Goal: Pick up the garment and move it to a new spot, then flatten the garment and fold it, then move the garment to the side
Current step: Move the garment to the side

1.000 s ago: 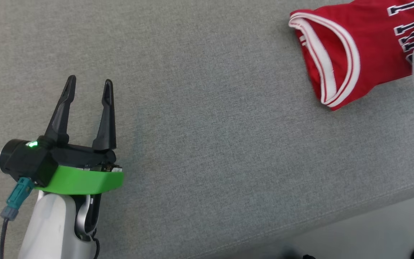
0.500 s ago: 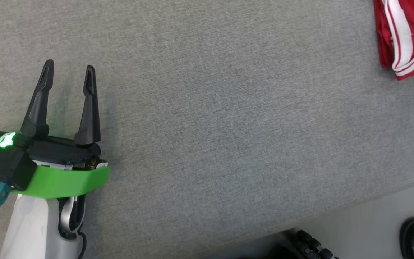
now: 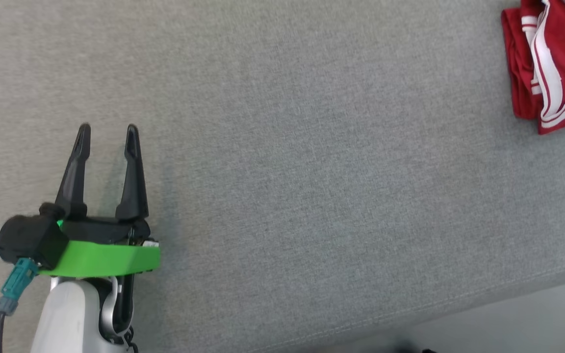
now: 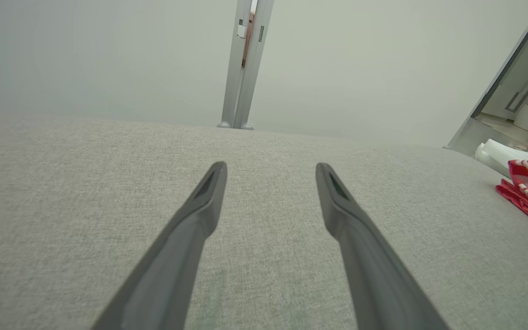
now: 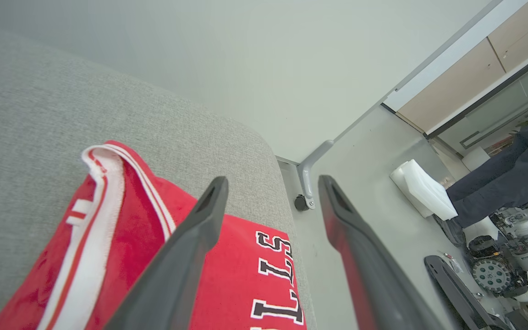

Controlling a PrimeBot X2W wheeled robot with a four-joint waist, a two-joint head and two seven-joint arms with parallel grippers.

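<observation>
The garment [image 3: 552,63] is seen folded at the right end of the grey cushion [image 3: 312,171], near its edge. Bare fabric separates it from the left gripper [image 3: 107,128], fingers apart. The right gripper [image 5: 271,181] is held over the garment, fingers apart, nothing clamped. A person's legs [image 5: 511,178] are noted beyond. The garment's white trim runs up the head view; the long axis is cropped.
</observation>
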